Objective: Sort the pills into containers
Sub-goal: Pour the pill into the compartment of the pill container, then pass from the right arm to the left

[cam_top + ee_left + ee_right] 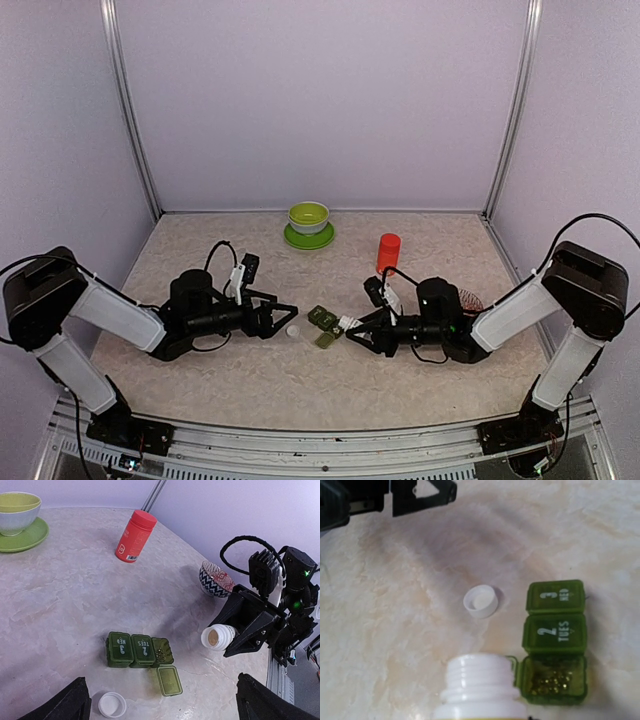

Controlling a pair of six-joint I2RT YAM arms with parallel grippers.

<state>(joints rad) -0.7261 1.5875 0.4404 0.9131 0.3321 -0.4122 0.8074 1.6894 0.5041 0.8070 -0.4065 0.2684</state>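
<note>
The right hand (224, 636) pinched an uncapped white bottle (482, 690), held roughly level with its mouth just beside the containers (555, 640) (a dark green strip of three). The strip lay mid-worktop (200, 260) between the two hands. Its end compartment nearest the bottle had its lid flipped open, with small yellowish pills (552, 680) inside; those marked 2 and 3 were closed. A white cap (481, 601) lay near the strip. The left hand (283, 320) hung spread wide, holding nothing.
</note>
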